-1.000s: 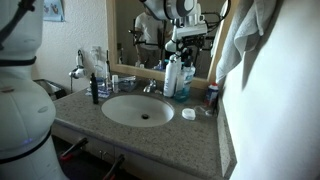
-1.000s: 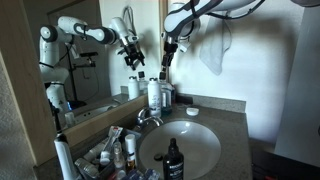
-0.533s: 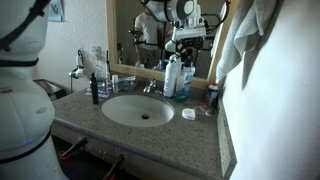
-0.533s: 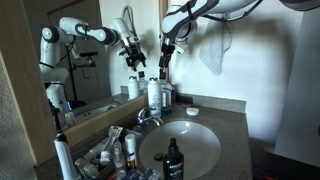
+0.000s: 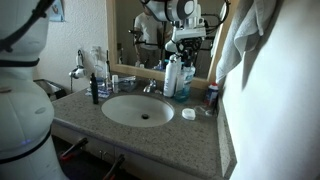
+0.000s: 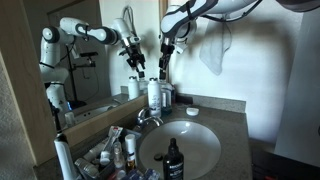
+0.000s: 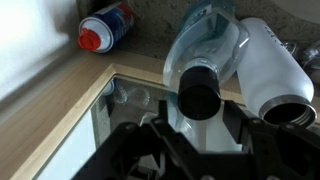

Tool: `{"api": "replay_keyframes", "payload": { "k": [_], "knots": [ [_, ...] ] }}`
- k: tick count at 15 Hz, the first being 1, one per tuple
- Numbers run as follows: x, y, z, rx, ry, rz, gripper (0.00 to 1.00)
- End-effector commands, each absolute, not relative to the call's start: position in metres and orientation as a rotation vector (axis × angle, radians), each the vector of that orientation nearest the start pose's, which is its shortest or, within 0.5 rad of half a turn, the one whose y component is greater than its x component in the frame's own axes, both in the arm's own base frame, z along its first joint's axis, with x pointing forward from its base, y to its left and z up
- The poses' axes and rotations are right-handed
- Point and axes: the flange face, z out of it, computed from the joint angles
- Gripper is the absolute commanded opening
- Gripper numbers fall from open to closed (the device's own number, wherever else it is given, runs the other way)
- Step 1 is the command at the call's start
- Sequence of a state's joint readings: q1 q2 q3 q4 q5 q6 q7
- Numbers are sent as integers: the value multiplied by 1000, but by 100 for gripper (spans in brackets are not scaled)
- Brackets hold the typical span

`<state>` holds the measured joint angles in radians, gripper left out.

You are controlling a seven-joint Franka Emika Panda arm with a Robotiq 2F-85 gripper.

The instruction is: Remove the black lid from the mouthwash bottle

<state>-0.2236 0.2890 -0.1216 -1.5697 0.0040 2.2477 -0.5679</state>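
Note:
In the wrist view the black lid (image 7: 199, 98) sits on the neck of the translucent blue mouthwash bottle (image 7: 208, 40). My gripper (image 7: 198, 122) hangs right over it, one dark finger close on each side of the lid. Whether the fingers (image 7: 164, 126) press on the lid I cannot make out. In both exterior views the arm comes down from above onto the bottles at the back of the counter, with the gripper (image 5: 184, 52) (image 6: 165, 66) on top of the mouthwash bottle (image 5: 186, 82) (image 6: 166, 97).
A white bottle (image 7: 270, 70) (image 5: 173, 76) stands touching the blue one. A red-and-white container (image 7: 105, 28) (image 5: 212, 96) is beside them by the mirror frame. The sink (image 5: 138, 110), faucet (image 5: 150, 87), a small white dish (image 5: 189, 114) and several toiletries (image 6: 120, 150) fill the counter.

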Motion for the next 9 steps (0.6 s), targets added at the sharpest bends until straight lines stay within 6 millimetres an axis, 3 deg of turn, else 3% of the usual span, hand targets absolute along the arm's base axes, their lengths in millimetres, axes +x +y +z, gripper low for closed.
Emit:
{"api": "replay_keyframes", "payload": {
  "k": [1,2,4,6,7,9],
  "knots": [
    [648,-220,514,-3227,-380,-540,53],
    [648,-219,511,-3221,-374,-534,75],
    [649,-218,507,-3216,-369,-523,84],
    [649,-219,504,-3218,-367,-508,44],
    [648,-219,503,-3220,-365,-503,42],
    [647,-220,503,-3222,-362,-498,27]
  ]
}}
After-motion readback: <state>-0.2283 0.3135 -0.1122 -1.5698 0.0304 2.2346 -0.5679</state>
